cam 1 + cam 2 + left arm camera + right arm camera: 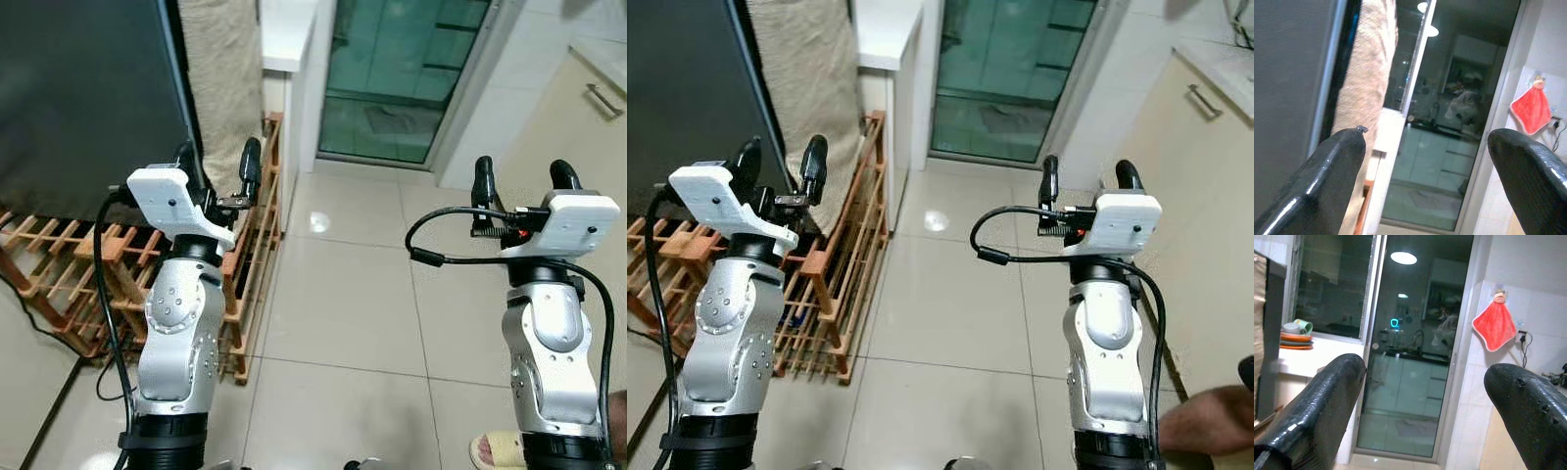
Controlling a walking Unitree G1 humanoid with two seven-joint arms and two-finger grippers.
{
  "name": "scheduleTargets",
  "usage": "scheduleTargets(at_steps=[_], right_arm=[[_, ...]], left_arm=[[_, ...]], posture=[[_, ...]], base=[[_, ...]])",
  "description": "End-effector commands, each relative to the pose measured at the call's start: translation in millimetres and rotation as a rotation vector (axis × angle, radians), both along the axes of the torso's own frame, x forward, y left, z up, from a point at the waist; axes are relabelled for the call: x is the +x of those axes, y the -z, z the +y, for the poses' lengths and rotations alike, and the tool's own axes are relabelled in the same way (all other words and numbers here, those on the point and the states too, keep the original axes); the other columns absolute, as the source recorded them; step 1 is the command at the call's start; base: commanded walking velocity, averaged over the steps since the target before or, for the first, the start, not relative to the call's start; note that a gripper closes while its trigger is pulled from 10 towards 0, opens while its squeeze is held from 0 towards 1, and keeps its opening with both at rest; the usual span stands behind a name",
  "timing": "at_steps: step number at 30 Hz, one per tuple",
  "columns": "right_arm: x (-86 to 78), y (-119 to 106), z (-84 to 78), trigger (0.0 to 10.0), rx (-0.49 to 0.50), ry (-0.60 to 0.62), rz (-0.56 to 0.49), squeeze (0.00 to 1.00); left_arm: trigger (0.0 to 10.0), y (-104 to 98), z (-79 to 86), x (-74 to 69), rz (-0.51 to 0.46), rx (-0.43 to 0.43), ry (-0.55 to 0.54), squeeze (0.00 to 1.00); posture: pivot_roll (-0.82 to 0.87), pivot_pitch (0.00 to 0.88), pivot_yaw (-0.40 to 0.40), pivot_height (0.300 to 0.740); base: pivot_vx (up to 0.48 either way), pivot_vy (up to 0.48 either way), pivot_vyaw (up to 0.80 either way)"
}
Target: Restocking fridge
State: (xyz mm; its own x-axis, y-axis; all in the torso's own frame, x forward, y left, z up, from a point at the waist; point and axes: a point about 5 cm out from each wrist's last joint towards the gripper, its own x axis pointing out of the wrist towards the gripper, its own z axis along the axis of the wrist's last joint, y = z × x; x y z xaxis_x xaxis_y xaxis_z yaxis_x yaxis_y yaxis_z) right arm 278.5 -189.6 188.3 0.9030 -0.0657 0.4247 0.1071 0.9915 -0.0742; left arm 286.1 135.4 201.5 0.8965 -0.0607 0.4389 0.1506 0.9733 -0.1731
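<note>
Both arms are raised ahead with the left tool (217,168) and right tool (524,181) spread wide and empty, probably ready to reach for the fridge. The dark fridge (88,98) stands to the left, behind a wooden rack (250,264). Pale floor tiles (343,304) lead to a glass door (402,78).

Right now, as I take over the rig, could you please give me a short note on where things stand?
Left gripper: open, empty, raised in front of the dark fridge.
Right gripper: open, empty, raised over the tiled floor.
A wooden rack stands beside the fridge; a glass door lies ahead. A person's foot is near the right arm.
Done: nothing visible. No items to stock are in view.
Left: find the goods, open the fridge, load it.
</note>
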Motion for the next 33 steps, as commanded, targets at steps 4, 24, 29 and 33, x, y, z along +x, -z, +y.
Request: scheduleTargets(at_steps=[4,24,29,33], right_arm=[[7.0,-9.9,3.9,10.0,-0.032,-0.025,-0.03,0.0],[17.8,-0.2,18.0,10.0,-0.043,-0.111,0.032,0.0],[17.5,4.9,19.1,10.0,-0.036,-0.114,0.051,0.0],[17.9,11.1,17.5,10.0,-0.02,-0.104,0.08,0.0]], left_arm=[[10.0,-16.9,0.8,4.5,-0.049,-0.023,-0.031,0.0],[10.0,-18.8,14.8,15.8,-0.01,0.005,-0.145,0.0],[10.0,-23.3,15.2,23.5,0.006,-0.007,-0.124,0.0],[10.0,-22.3,3.2,28.5,0.035,-0.01,-0.043,0.0]], posture=[[-0.1,0.0,-0.047,0.74],[-0.08,0.0,-0.044,0.74],[-0.08,0.0,-0.037,0.74],[-0.09,0.0,-0.028,0.74]], base=[[0.444,0.066,0.0],[0.146,0.171,0.0],[0.0,0.0,0.0],[0.0,0.0,0.0]])
